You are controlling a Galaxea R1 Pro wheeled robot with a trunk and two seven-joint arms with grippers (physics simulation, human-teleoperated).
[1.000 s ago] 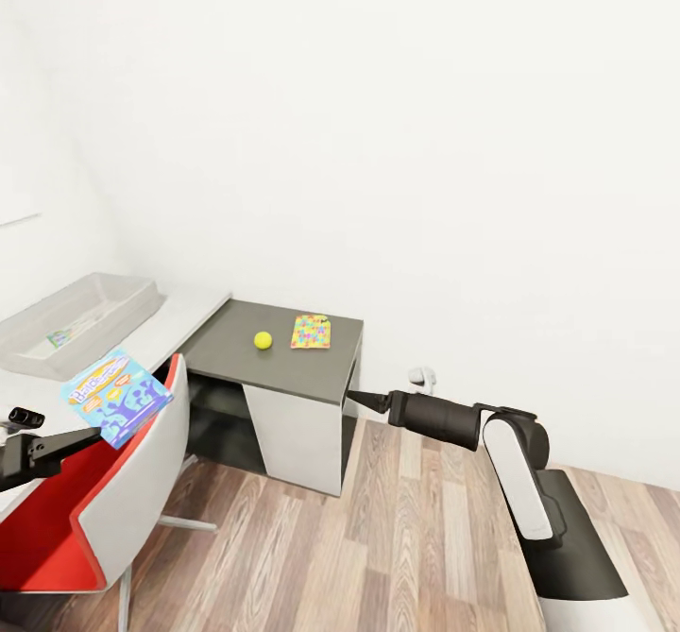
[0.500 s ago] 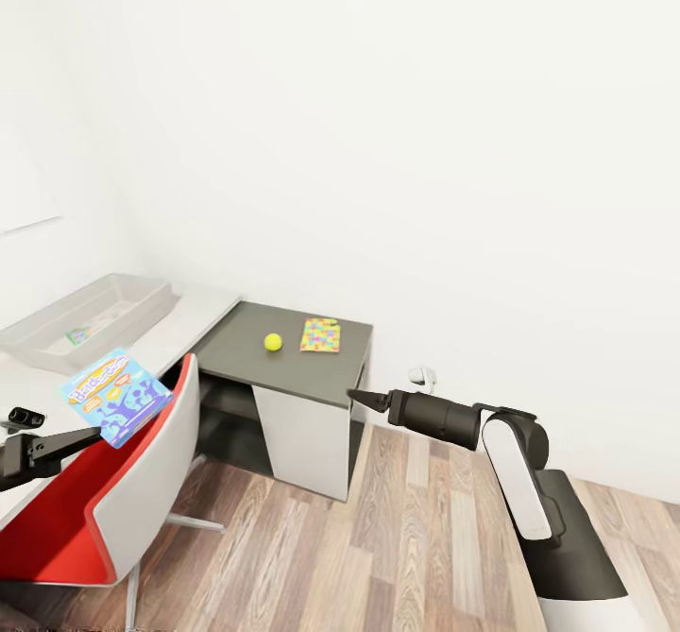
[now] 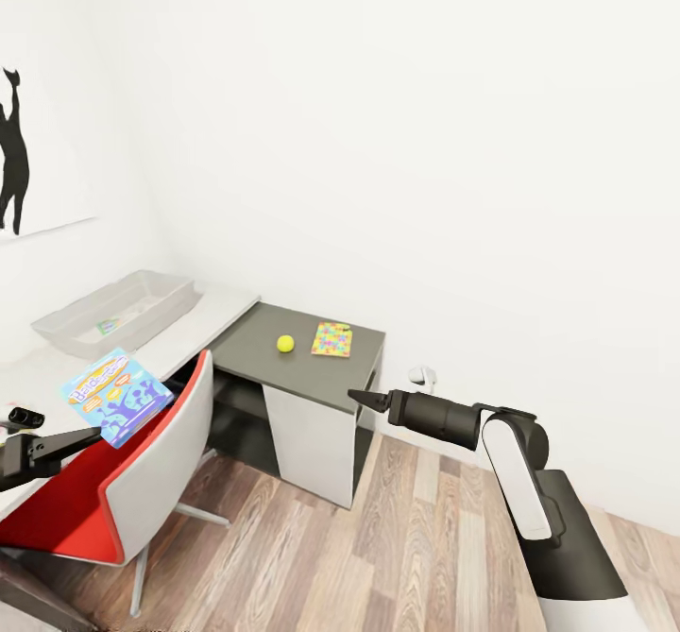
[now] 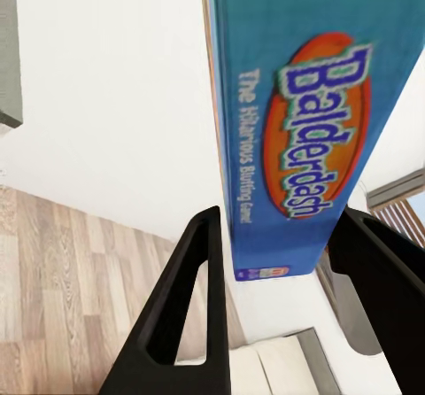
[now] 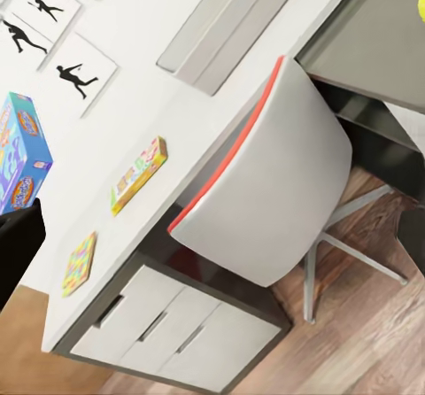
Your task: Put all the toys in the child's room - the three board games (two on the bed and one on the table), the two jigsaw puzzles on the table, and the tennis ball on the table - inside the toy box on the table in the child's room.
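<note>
Nearest, at the left, the left tool [image 3: 80, 435] holds the blue board game [image 3: 117, 396] between its two fingers; the left wrist view shows the word "Balderdash" on the box, gripped at its lower edge. The right tool [image 3: 357, 397] points forward over the wooden floor [image 3: 397, 556]; its fingers stand wide open, with nothing between them. The right wrist view shows two flat colourful boxes [image 5: 139, 174] lying on the white worktop [image 5: 168, 112]; which toys they are I cannot tell. The red and white chair [image 3: 142, 467] stands between the robot and this worktop. Farther, the toy box [image 3: 123, 309] rests on the white worktop. On the grey worktop [image 3: 293, 360] to the right lie the tennis ball [image 3: 285, 343] and a colourful flat box [image 3: 331, 338], near each other but apart.
</note>
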